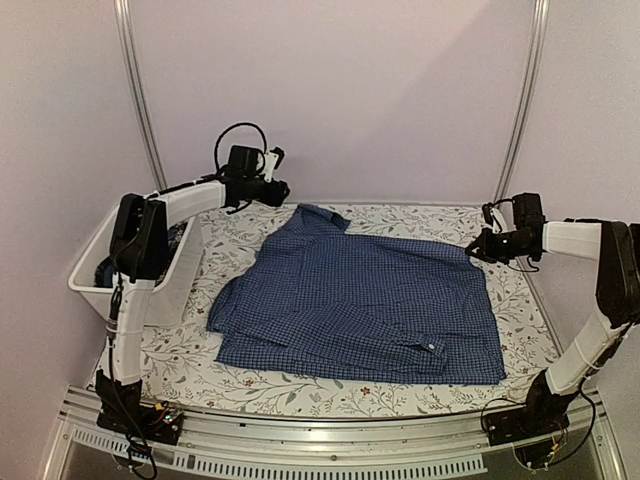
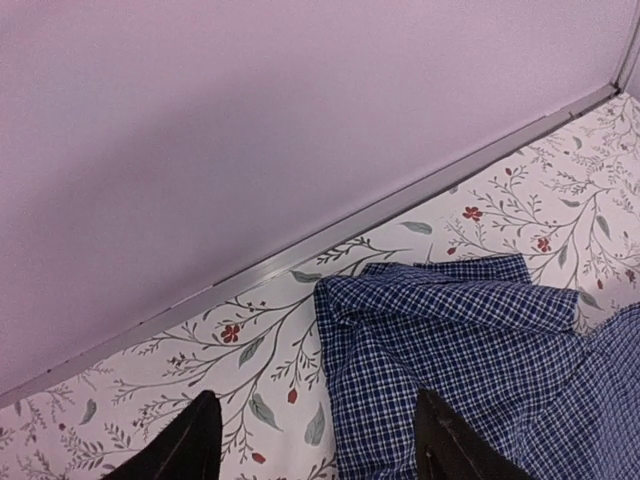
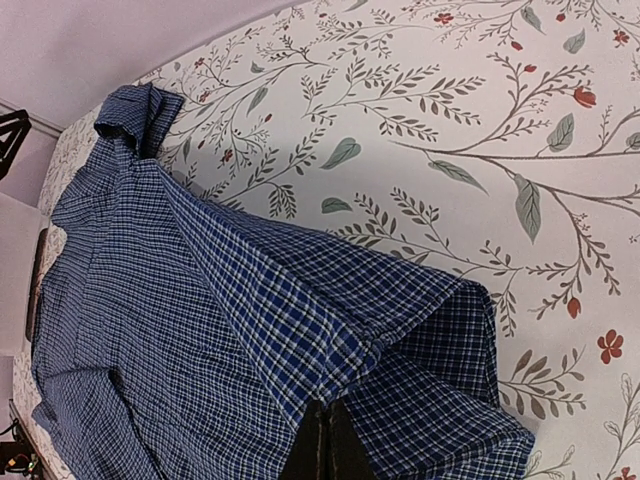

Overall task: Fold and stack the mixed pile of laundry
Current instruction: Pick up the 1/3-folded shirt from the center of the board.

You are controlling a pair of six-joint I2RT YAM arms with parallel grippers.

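Note:
A blue-and-white checked shirt (image 1: 360, 300) lies spread across the floral tablecloth, collar toward the back left. My left gripper (image 1: 280, 190) hovers at the collar (image 2: 450, 300) with its jaws open; its two dark fingertips (image 2: 200, 440) straddle the shirt's edge and bare tablecloth, holding nothing. My right gripper (image 1: 473, 247) is at the shirt's back right corner. In the right wrist view it (image 3: 325, 405) is shut on a pinched ridge of the shirt (image 3: 200, 330), lifting the cloth into a tent. The rest of the laundry pile is mostly hidden in the tub.
A white plastic tub (image 1: 90, 285) stands at the left edge with dark cloth (image 1: 105, 265) showing inside. The floral tablecloth (image 1: 420, 222) runs to the back wall, where a metal rail (image 2: 330, 240) meets it. Metal posts rise at both back corners.

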